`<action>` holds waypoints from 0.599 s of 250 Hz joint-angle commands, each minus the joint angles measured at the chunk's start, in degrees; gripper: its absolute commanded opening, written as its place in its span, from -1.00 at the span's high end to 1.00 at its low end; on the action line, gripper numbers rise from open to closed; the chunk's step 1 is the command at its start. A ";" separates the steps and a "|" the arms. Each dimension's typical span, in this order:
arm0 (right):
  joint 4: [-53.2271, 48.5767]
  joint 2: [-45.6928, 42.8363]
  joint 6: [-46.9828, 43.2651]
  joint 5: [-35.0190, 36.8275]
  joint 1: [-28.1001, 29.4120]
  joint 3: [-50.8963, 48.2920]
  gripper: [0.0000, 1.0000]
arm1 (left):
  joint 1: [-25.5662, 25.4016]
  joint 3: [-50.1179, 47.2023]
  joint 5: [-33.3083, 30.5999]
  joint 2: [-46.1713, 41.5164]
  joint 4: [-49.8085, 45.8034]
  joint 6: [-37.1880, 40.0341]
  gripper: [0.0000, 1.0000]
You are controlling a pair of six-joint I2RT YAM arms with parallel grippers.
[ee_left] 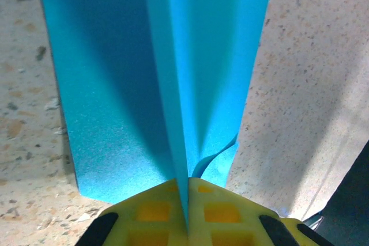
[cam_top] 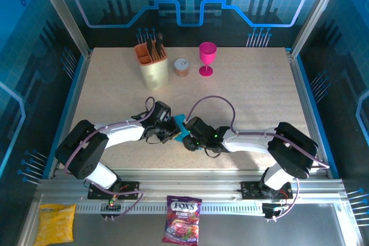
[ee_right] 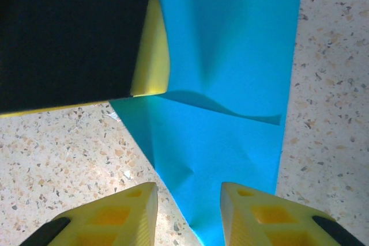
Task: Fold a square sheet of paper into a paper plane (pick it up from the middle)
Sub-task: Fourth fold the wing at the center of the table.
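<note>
The cyan-blue sheet of paper [cam_top: 180, 125] lies between my two grippers near the table's front middle. It is folded along a long centre crease [ee_left: 167, 73], roughly in the form of a paper plane. My left gripper [ee_left: 187, 203] is shut on the upright crease, its yellow fingers [ee_left: 151, 211] pressed against both sides. Flat flaps spread on the table to either side. My right gripper [ee_right: 189, 211] is open, with the pointed end of the paper [ee_right: 230, 142] lying between and below its fingers. The left gripper's finger [ee_right: 151, 56] shows at the right wrist view's upper left.
At the back of the table [cam_top: 253, 96] stand a beige cup with an orange holder [cam_top: 153, 64], a small jar [cam_top: 182, 67] and a pink goblet [cam_top: 207, 59]. A yellow snack bag [cam_top: 55, 223] and a purple candy bag [cam_top: 182, 227] lie on the front ledge.
</note>
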 commanded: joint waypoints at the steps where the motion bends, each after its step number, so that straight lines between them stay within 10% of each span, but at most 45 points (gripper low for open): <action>1: -1.55 -0.38 -1.71 1.39 0.23 0.69 0.29 | -0.42 -1.15 1.23 -1.40 -1.11 -3.04 1.00; 150: -2.76 3.90 -2.90 4.24 2.42 3.33 0.19 | -0.39 -1.37 2.33 -4.02 -1.75 -7.98 1.00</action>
